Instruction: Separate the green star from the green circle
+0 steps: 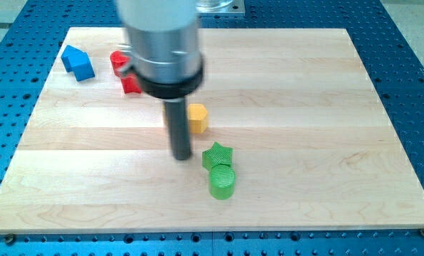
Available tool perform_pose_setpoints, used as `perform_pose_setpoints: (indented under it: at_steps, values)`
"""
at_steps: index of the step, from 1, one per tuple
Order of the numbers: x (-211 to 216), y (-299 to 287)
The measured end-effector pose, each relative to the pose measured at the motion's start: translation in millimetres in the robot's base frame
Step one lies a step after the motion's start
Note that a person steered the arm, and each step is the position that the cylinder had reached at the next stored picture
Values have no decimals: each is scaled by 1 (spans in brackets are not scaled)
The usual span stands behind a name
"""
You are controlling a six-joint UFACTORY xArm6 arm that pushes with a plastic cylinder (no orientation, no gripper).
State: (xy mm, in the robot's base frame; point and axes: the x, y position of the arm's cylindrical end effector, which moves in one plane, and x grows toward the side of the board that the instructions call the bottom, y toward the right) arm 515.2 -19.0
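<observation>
The green star (216, 154) lies on the wooden board (304, 107) just below the middle. The green circle (222, 181) sits directly below it, touching it. My tip (182, 157) is on the board just left of the green star, a small gap apart from it. The dark rod rises from the tip to the grey arm housing at the view's top.
A yellow block (197, 118) sits above the star, right of the rod. A blue block (77, 62) lies at the top left. Red blocks (124, 70) lie beside it, partly hidden by the arm. The board rests on a blue perforated table (411, 64).
</observation>
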Motion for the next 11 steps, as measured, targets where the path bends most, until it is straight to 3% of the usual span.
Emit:
perform_pose_setpoints:
  at_steps: [1, 2, 3, 4, 5, 6, 8, 9, 11]
  values:
    - [6, 51]
    - [6, 41]
    - [6, -8]
    - [12, -4]
    - [39, 79]
    - [38, 110]
    - [29, 113]
    - [29, 196]
    - [29, 204]
